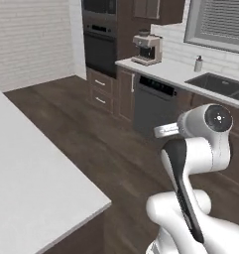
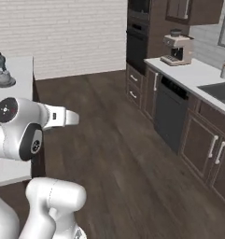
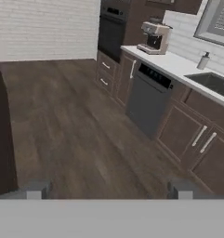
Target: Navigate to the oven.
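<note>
Where the left base view looks across the dark wood plank floor (image 1: 91, 134), the built-in wall oven with its dark glass door (image 1: 99, 52) stands far off at about 12 o'clock, set in a tall dark-brown cabinet column, with two drawers beneath it. At 1 o'clock a beige espresso machine (image 1: 147, 48) sits on the white tabletop (image 1: 165, 69), a dark dishwasher front (image 1: 153, 106) lies below that, and a small soap bottle (image 1: 198, 63) stands beside the dark sink basin (image 1: 217, 84) at 2 o'clock. A pale island tabletop (image 1: 31, 188) fills 8 o'clock, and the white arm rises at 4 o'clock. From the right base view, the oven (image 2: 137, 44) is at 12 o'clock against the white brick wall (image 2: 62, 32), the espresso machine (image 2: 177, 48) at 1 o'clock, the dishwasher (image 2: 170, 114) at 3 o'clock, and a small dark figurine on a grey base (image 2: 2, 70) sits on the island at 10 o'clock. Through the hand view, the oven (image 3: 112, 35) appears at 12 o'clock, well apart from the robot across open floor. Two grey fingertips (image 3: 35, 189) of the claw (image 3: 108, 190) stand wide apart at 6 o'clock, with nothing between them.
</note>
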